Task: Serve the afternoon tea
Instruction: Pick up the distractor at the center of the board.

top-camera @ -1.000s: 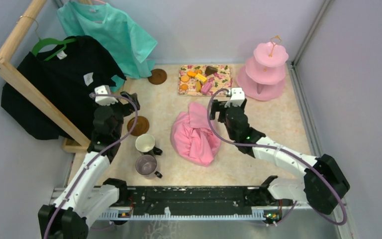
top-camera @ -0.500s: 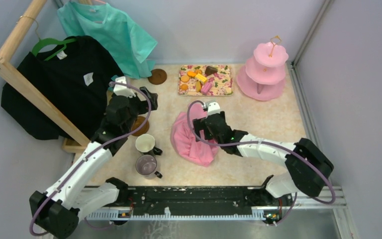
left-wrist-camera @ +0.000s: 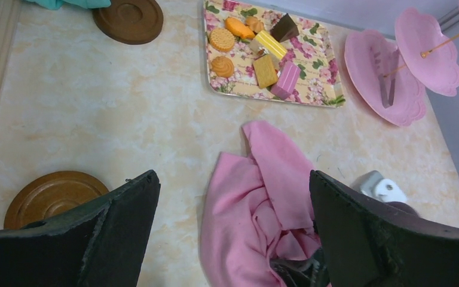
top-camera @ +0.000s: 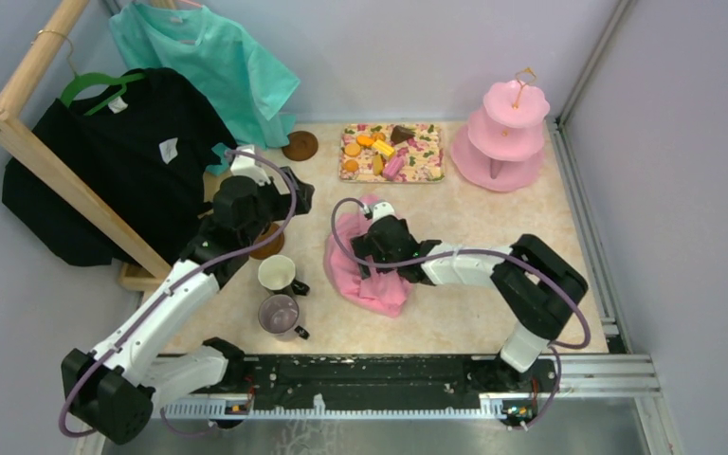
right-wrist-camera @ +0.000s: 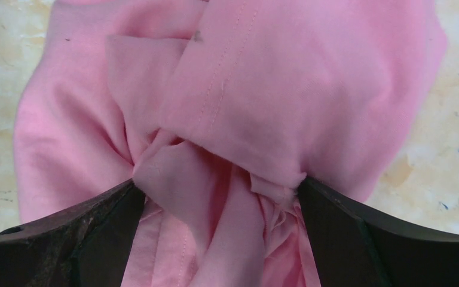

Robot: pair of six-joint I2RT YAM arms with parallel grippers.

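The pink three-tier cake stand stands at the back right; it also shows in the left wrist view. Orange, yellow and brown snacks lie on the floral mat. A white mug and a grey-purple mug stand front left. One brown saucer lies at the back, another under my left arm. My left gripper is open and empty above the table. My right gripper is open, its fingers pressed into the pink cloth.
A wooden clothes rail with a black shirt and a teal shirt stands at the left. Grey walls close the back and right. The pink cloth lies mid-table between the mugs and the mat.
My right gripper has moved left and down from beside the mat onto the pink cloth. My left gripper has swung right and farther from the rail, over the near saucer.
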